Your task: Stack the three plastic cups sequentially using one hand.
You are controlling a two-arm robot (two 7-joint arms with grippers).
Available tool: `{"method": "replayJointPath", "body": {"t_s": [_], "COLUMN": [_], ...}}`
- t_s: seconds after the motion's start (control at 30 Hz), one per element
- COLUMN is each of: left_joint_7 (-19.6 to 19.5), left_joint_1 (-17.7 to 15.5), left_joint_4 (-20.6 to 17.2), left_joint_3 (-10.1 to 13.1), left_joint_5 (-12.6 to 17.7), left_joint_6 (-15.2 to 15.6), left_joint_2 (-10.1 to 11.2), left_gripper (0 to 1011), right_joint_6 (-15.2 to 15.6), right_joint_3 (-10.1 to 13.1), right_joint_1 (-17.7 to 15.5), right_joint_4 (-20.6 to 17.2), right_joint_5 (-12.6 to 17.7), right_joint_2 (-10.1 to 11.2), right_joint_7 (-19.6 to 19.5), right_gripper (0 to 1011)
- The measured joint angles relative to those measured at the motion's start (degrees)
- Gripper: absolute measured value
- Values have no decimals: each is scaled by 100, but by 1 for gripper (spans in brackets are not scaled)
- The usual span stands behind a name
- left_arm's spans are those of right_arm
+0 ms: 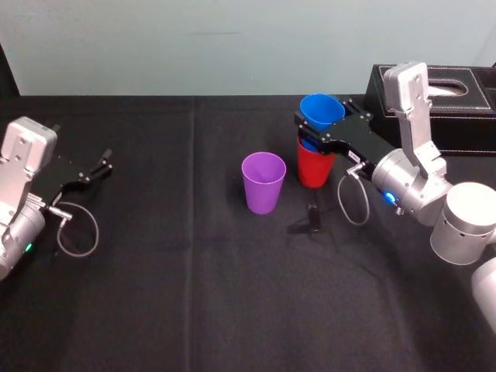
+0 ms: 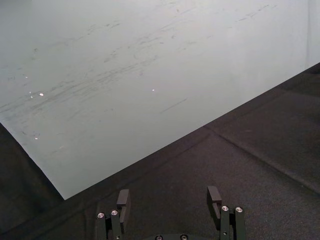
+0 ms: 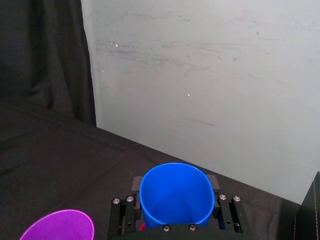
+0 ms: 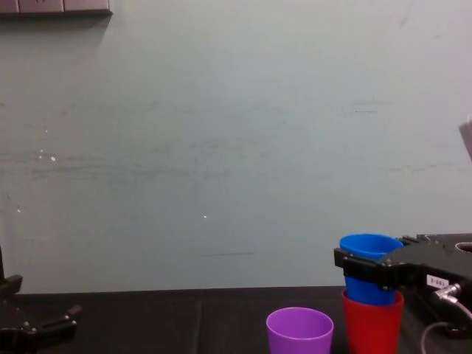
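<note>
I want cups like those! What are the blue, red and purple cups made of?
Probably plastic, all three. The blue cup has a thin, roundish rim; the red cup and purple cup look smooth, evenly coloured.

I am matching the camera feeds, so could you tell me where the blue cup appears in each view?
Head view: right of centre, the blue cup sits partly inside the red cup, gripped by the right end effector.
Chest view: lower right, above the red cup.
Right wrist view: bottom centre.
Left wrist view: faces wall and tablecloth past the open left end effector.
Landmark: the purple cup.
</note>
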Motion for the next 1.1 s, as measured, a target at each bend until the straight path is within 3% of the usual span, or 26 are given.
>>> {"method": "replayJointPath", "body": {"t_s": [0.43, 1.1], "left_joint_7": [0, 0], "left_joint_1": [0, 0], "left_joint_4": [0, 0], "left_joint_3": [0, 0], "left_joint_5": [0, 0], "left_joint_6": [0, 0], "left_joint_2": [0, 0], "left_gripper": [1005, 1005], "right_joint_6": [-150, -145], "right_joint_3": [-25, 5], "right_joint_1": [63, -156], "right_joint_4": [325, 172], "right_joint_5": [-25, 44], "right_joint_2": [-55, 4], "right_joint_7": [82, 123], "right_gripper": [760, 760]}}
